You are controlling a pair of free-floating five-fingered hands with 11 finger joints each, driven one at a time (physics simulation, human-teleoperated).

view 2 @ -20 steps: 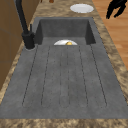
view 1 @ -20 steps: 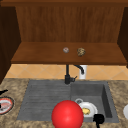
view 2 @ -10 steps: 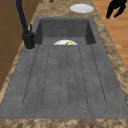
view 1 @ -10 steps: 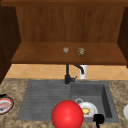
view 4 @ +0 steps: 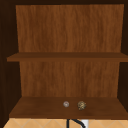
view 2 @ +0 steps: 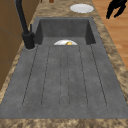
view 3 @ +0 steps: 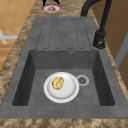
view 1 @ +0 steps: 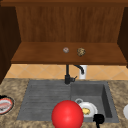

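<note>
A speckled stone bench (view 1: 15, 88) surrounds the grey sink (view 3: 62, 62), where a white plate (view 3: 68, 92) carrying a yellow food piece (view 3: 57, 83) lies beside the drain. The right hand (view 1: 99, 119) hovers over the sink's front edge near the plate; whether it is clenched cannot be told.

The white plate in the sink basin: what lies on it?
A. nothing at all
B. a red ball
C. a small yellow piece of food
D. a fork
C. In the right side view the white plate sits on the floor of the sink basin beside the drain, and a small yellow piece of food rests on it.
</note>
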